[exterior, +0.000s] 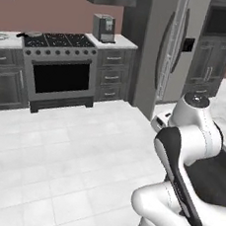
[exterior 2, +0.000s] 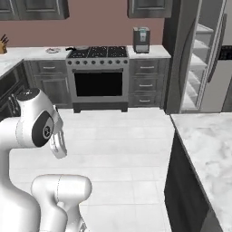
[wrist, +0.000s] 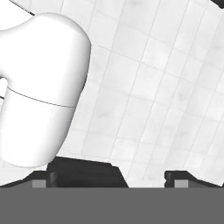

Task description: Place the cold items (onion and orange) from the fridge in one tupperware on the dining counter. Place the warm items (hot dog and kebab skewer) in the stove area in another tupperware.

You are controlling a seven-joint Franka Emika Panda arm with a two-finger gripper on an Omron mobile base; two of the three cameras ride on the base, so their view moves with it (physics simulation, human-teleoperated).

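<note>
The gripper (wrist: 107, 179) points down at bare floor tiles, jaws wide apart and empty. The fridge (exterior 2: 199, 59) stands open beyond the dining counter (exterior 2: 206, 149); onion and orange cannot be made out. Driving closer risks clipping the counter's corner.

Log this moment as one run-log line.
gripper: open, empty, over bare floor tiles | fridge: door ajar, shelves showing | stove: far wall | marble counter: right of base

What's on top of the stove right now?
The stove has dark burner grates, and a pan sits at its left edge. What the pan holds cannot be made out. No hot dog or skewer is recognisable from here.
</note>
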